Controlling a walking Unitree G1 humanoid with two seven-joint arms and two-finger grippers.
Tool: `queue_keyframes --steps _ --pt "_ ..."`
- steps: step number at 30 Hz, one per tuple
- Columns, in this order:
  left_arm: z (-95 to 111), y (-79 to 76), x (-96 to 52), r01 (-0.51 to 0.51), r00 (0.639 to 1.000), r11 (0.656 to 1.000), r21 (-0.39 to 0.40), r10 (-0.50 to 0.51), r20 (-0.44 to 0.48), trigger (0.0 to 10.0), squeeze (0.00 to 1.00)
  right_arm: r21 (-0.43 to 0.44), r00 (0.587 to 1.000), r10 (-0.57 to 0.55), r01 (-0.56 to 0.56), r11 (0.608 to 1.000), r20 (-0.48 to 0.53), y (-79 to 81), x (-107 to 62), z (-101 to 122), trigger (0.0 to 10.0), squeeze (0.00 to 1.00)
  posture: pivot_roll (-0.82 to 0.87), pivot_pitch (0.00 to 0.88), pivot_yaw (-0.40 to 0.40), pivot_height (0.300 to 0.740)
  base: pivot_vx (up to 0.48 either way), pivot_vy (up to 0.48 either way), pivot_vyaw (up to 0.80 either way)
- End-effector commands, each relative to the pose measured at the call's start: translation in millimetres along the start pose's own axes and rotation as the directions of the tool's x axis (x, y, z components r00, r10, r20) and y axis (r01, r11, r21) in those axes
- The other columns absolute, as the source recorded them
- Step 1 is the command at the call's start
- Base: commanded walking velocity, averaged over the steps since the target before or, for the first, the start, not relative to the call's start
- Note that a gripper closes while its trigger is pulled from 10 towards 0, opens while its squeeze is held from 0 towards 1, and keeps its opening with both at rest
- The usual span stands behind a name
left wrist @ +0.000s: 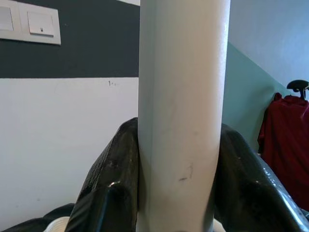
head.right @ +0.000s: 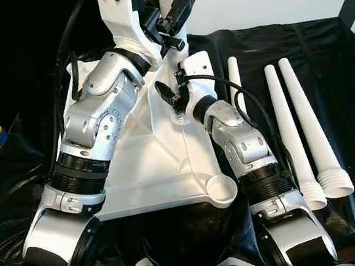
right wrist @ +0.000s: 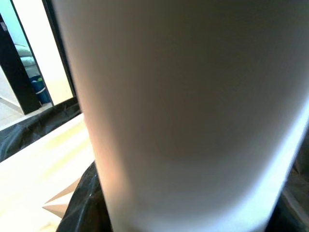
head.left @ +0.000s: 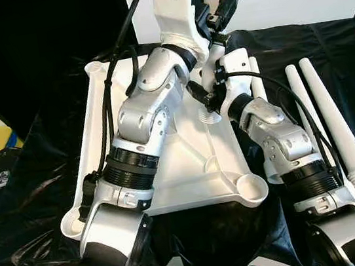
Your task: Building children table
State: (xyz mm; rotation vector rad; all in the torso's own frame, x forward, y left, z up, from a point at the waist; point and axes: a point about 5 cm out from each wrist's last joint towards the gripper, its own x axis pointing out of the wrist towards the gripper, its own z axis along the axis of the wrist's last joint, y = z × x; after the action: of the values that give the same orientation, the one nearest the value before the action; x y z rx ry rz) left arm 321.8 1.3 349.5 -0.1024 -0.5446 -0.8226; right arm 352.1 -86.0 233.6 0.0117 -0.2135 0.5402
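A black sheet (head.left: 34, 193) covers a table under the upturned white tabletop (head.left: 188, 164). A white leg (left wrist: 181, 111) is held upright over the tabletop, both grippers clamped on it: the left gripper (head.left: 219, 8) higher, the right gripper (head.left: 213, 78) lower near the threaded end. Three spare legs (head.right: 296, 129) lie just right of the tabletop.

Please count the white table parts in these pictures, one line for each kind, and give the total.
Tabletop, lying upside down on the black cloth: 1
Legs lying on the cloth: 3
Upright leg, held by the left gripper and the right gripper: 1
Total: 5 parts
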Motion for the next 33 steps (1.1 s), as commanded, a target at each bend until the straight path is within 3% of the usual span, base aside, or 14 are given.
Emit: queue_keyframes --steps 1,5,6,8,9,22,23,30,33 --pt "1.7 -22.4 4.0 0.113 0.993 0.993 -0.026 -0.113 0.016 10.0 0.0 0.02 1.0 0.003 -0.002 1.0 -0.014 4.6 1.9 -4.6 0.0 0.0 -0.03 0.012 -0.001 0.74 0.0 0.0 0.0" --pt "0.1 -23.0 3.5 0.114 0.993 0.993 -0.024 -0.114 0.009 10.0 0.0 0.029 1.0 -0.022 0.023 0.999 -0.017 3.8 1.7 -6.6 0.0 0.0 -0.03 0.009 0.001 0.74 0.0 0.0 0.0" --pt "-1.8 -22.9 2.7 0.111 0.994 0.993 -0.048 -0.111 -0.002 10.0 0.0 0.033 0.999 -0.04 0.04 0.999 -0.019 2.9 1.8 -7.7 10.0 0.0 -0.03 0.007 0.001 0.74 0.0 0.0 0.0" --pt "-3.1 -22.8 2.2 0.107 0.994 0.992 -0.067 -0.108 -0.009 10.0 0.0 0.036 0.998 -0.052 0.053 0.998 -0.02 2.3 1.9 -8.4 10.0 0.0 -0.03 0.007 0.001 0.74 0.0 0.0 0.0" --pt "-4.2 -21.5 1.9 0.098 0.995 0.992 -0.077 -0.099 -0.016 10.0 1.0 0.044 0.998 -0.063 0.064 0.997 -0.02 1.7 2.3 -9.0 10.0 0.0 -0.02 0.006 0.003 0.74 0.0 0.0 0.0" --pt "-7.0 -6.7 -2.2 0.008 0.999 0.997 -0.074 -0.011 -0.041 10.0 1.0 0.089 0.992 -0.127 0.128 0.988 -0.017 2.3 3.4 -11.6 10.0 0.0 -0.01 0.018 0.004 0.74 0.0 0.0 0.0" --pt "-7.0 -1.0 -4.7 -0.025 0.999 0.997 -0.071 0.022 -0.042 10.0 0.0 0.097 0.988 -0.151 0.152 0.984 -0.019 0.9 3.0 -12.8 10.0 0.0 -0.01 0.028 0.005 0.74 0.0 0.0 0.0" --pt "-7.4 8.7 -11.6 -0.078 0.996 0.994 -0.073 0.075 -0.045 10.0 0.0 0.104 0.98 -0.197 0.199 0.975 -0.022 -3.3 1.2 -15.1 10.0 0.0 -0.01 0.041 0.009 0.74 0.0 0.0 0.0" --pt "-13.5 22.5 -24.3 -0.159 0.986 0.985 -0.064 0.155 -0.067 10.0 0.0 0.111 0.97 -0.241 0.242 0.964 -0.024 -8.3 -2.6 -17.2 10.0 0.0 -0.01 0.061 0.014 0.74 0.0 0.0 0.0"
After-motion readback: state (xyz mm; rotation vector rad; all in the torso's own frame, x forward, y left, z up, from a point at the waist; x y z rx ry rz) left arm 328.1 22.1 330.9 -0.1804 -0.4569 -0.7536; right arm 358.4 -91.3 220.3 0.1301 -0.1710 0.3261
